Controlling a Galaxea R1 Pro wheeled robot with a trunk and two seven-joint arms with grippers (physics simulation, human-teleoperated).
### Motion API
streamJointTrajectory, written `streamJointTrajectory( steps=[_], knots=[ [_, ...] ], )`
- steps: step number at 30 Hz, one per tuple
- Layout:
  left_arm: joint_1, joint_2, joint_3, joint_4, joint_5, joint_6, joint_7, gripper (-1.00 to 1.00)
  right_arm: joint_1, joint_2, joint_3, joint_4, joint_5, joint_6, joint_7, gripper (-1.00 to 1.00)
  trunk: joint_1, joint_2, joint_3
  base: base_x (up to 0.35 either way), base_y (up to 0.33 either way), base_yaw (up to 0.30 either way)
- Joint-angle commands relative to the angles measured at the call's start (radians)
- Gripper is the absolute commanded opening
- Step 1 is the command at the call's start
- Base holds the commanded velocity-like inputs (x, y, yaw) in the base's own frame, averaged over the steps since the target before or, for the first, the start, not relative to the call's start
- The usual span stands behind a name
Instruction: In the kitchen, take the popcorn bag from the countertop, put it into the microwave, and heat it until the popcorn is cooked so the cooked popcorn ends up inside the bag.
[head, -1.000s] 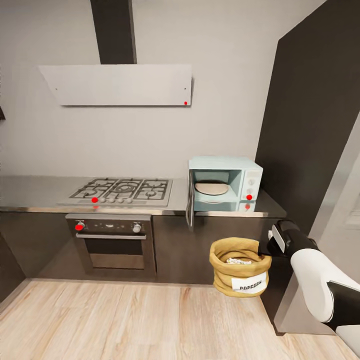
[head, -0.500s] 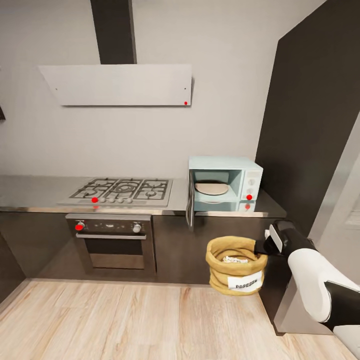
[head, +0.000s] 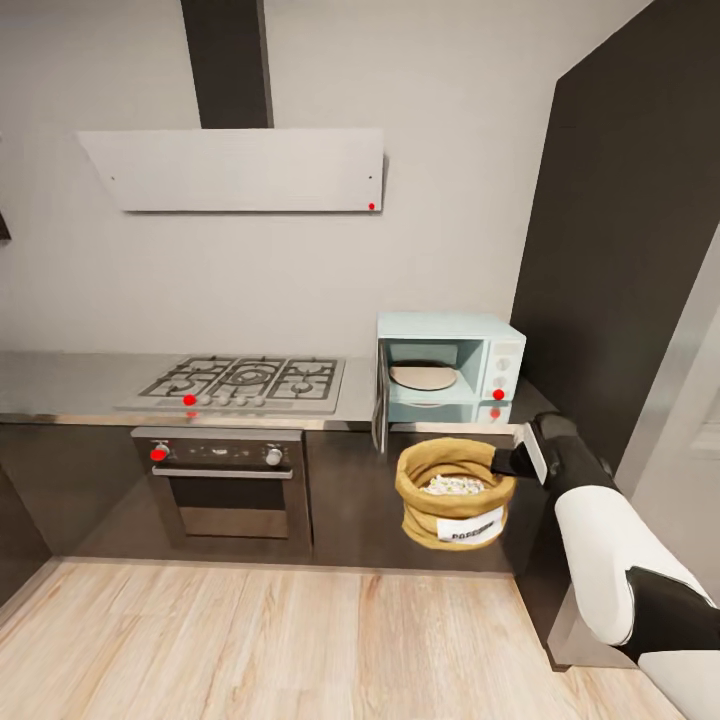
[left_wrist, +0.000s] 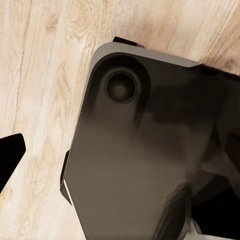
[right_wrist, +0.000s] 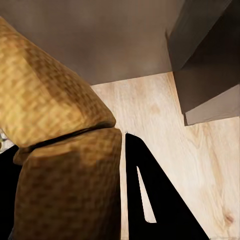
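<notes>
**One sack in the air, one microwave door open**

One arm does the work here: the right hand (head: 512, 462) is clenched on the rolled rim of the popcorn bag (head: 454, 490), which hangs in the air in front of the dark cabinet fronts, just below the edge of the counter (head: 70, 385) and just below the microwave (head: 450, 368). Holding it by the rim keeps the sack upright and its mouth facing up, probably so nothing spills on the way. Inside the sack lies a pale heap of popcorn (head: 450, 485), and the white label faces forward. In the right wrist view the burlap (right_wrist: 60, 150) sits against one dark finger (right_wrist: 150, 200).

The microwave stands on the counter beside the gas hob (head: 245, 383), its door swung open toward the hob, likely left that way to receive the sack. Its chamber holds a round turntable plate (head: 424, 376) and nothing else.

Whether the left hand is released or clenched, I cannot tell; its wrist view looks down on a dark housing (left_wrist: 145, 150) over the wooden floor (left_wrist: 40, 75).
</notes>
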Motion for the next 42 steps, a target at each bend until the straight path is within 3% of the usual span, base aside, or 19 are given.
streamJointTrajectory(
  steps=[1,5,7,10,18,32,42],
  knots=[
    [0.0,0.0,0.0,0.0,0.003,-0.003,0.003,1.0,0.0,0.0,-0.003,0.002,0.006,0.003,0.004,-1.0,0.0,-0.001,-0.001,0.0,0.0,0.0],
    [0.0,0.0,-0.001,0.0,0.003,-0.003,0.003,1.0,-0.04,-0.004,-0.004,0.017,0.007,0.003,0.002,-1.0,0.0,-0.001,-0.001,0.0,0.0,0.0],
    [0.0,0.0,0.0,0.0,0.003,-0.003,0.003,1.0,-0.143,-0.009,-0.004,0.119,0.007,0.003,-0.009,-1.0,0.0,-0.001,-0.001,0.0,0.0,0.0],
    [0.0,0.0,0.0,0.0,0.003,-0.003,0.003,1.0,-0.233,-0.01,-0.006,0.185,0.009,0.003,-0.037,-1.0,0.0,-0.001,-0.001,0.0,0.0,0.0],
    [0.0,0.0,0.0,0.0,0.003,-0.003,0.003,1.0,-0.331,-0.014,-0.004,0.182,0.012,0.003,-0.052,-1.0,0.0,-0.001,-0.001,0.0,0.0,0.0],
    [0.0,0.0,0.006,0.001,0.008,-0.001,0.01,1.0,-0.338,-0.012,-0.012,0.174,0.012,0.003,-0.072,-1.0,0.0,-0.001,-0.001,0.008,0.0,0.0],
    [0.0,0.0,0.002,0.002,0.003,0.0,0.01,1.0,-0.338,-0.017,-0.017,0.174,0.01,0.003,-0.07,-1.0,0.0,-0.001,-0.001,0.307,0.0,0.0]
  ],
)
